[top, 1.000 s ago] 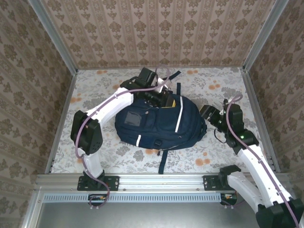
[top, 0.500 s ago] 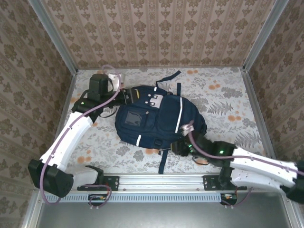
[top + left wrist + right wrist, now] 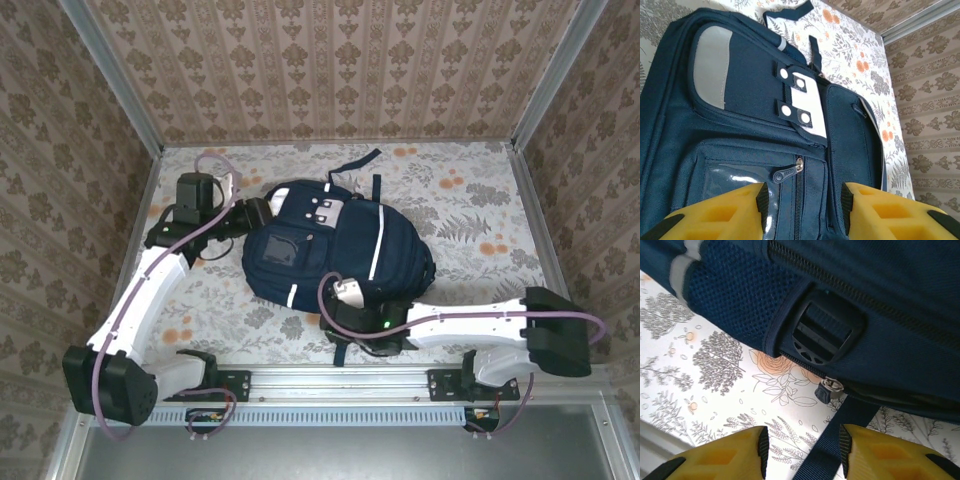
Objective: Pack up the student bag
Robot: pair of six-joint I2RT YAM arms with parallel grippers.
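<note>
Student bag (image 3: 335, 250) lies flat in the middle of the floral desk (image 3: 470, 200), front pockets up, with a gripper at two of its edges.

The left gripper (image 3: 802, 200) is at the bag's left edge, beside the front pocket. Its yellow jaws stand apart and clamp nothing. Ahead of them are a zipper pull (image 3: 785, 175) and a white patch (image 3: 800, 107) with round studs. The right gripper (image 3: 802, 445) is low at the bag's near edge, with its jaws also apart. A dark strap (image 3: 835, 440) runs over the desk through the gap between them without being pinched. Just beyond are a black buckle (image 3: 822, 332) on the bag's side and a small metal zip slider (image 3: 829, 389) hanging at the seam below it.
</note>
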